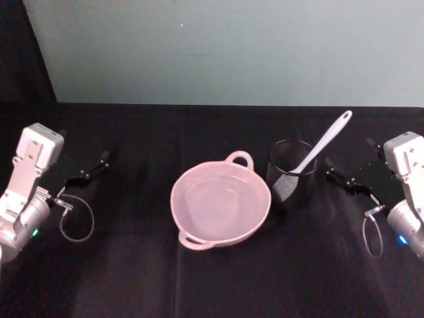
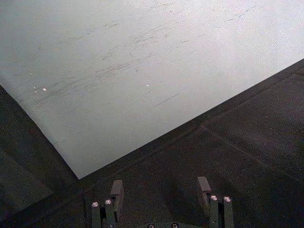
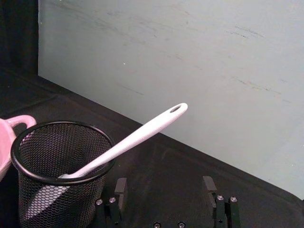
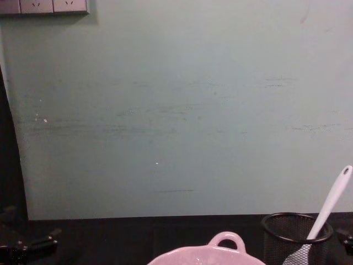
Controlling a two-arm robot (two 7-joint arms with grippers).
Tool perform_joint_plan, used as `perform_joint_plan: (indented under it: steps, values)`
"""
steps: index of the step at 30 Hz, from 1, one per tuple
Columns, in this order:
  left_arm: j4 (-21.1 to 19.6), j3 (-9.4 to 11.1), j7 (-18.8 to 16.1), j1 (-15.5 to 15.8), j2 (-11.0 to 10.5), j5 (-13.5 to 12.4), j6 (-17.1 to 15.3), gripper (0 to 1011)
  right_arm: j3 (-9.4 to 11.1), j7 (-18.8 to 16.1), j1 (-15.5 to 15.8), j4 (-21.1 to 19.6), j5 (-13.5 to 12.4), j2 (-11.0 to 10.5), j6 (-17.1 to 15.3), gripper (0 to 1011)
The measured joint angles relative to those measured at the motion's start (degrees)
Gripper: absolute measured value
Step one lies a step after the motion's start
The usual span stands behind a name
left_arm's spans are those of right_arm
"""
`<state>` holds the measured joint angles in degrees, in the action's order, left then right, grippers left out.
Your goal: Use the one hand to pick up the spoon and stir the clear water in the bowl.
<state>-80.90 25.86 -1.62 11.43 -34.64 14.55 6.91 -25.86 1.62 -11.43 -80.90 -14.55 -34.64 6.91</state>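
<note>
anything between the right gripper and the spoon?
Nothing visible. The spoon leans out of the mesh cup on the side of the open right gripper. Its scoop sits inside the cup, beside the bowl.

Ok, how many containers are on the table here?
2: the pink bowl at the centre, and the black wire-mesh cup just to its right, holding the white spoon.

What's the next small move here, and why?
Likely ease the right hand toward the handle of the spoon. The spoon leans in the mesh cup, handle tipped toward that hand, which is open and empty; the left hand sits far off at the left.
</note>
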Motion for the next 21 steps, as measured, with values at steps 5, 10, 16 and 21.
perform_joint_plan:
  steps: [5, 10, 16, 21]
  values:
    - [0.0, 0.0, 0.0, 0.0, 0.0, 0.0, 0.0, 1011, 0.0, 0.0, 0.0, 0.0, 0.0, 0.0, 0.0, 1004]
    - [0.0, 0.0, 0.0, 0.0, 0.0, 0.0, 0.0, 1011, 0.0, 0.0, 0.0, 0.0, 0.0, 0.0, 0.0, 1004]
    - [0.0, 0.0, 0.0, 0.0, 0.0, 0.0, 0.0, 1011, 0.0, 0.0, 0.0, 0.0, 0.0, 0.0, 0.0, 1004]
    - [0.0, 0.0, 0.0, 0.0, 0.0, 0.0, 0.0, 1011, 0.0, 0.0, 0.0, 0.0, 0.0, 0.0, 0.0, 1004]
